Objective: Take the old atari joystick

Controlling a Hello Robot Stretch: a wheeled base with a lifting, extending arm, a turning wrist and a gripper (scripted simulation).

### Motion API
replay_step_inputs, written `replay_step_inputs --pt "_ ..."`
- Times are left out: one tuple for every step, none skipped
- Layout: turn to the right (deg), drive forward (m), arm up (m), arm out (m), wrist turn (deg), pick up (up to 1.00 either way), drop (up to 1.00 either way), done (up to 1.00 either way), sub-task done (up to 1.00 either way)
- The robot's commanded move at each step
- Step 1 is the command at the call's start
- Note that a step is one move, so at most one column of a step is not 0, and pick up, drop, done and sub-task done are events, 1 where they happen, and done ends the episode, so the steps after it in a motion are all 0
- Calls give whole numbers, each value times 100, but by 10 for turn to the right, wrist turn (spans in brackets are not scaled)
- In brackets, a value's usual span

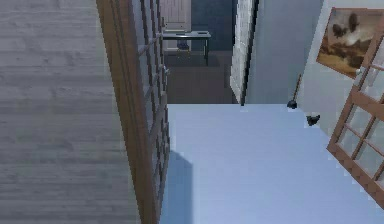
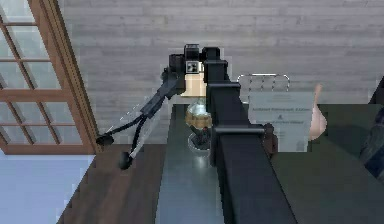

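As I look out to the arm's side, the arm (image 2: pixel 240 165) rises as a dark bar over a dark grey-green tabletop (image 2: pixel 120 195) that runs up to a grey plank wall (image 2: pixel 130 40). At its far end the gripper (image 2: pixel 113 150) points its two thin fingers (image 2: pixel 147 110) down and toward the view's left, their tips near the tabletop's left edge. I cannot tell the gripper's opening from here. Behind the fingertips I see just bare wood and wall, so it holds nothing.

I cannot pick out the joystick for certain. The likeliest shape is a small tan and dark lump (image 2: pixel 200 118) on the tabletop, right against the left side of the arm and well to the right of the fingertips. A white boxy thing (image 2: pixel 285 118) and a pink thing (image 2: pixel 319 112) sit right of the arm. A glass-paned door (image 2: pixel 35 80) stands at the left edge, above pale blue floor (image 2: pixel 30 190).

Looking ahead, I have an open wooden door (image 1: pixel 140 90) close by, with more pale blue floor beyond it. Past that is a doorway into a darker room with a small table (image 1: pixel 185 38), and a framed picture (image 1: pixel 350 42) hangs on the right wall.
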Motion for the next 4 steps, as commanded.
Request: replay_step_inputs --pt "0 0 0 0 450 0 0 0 0" --pt "0 0 0 0 450 0 0 0 0" --pt "0 0 0 0 450 0 0 0 0" --pt "0 0 0 0 180 0 0 0 0"
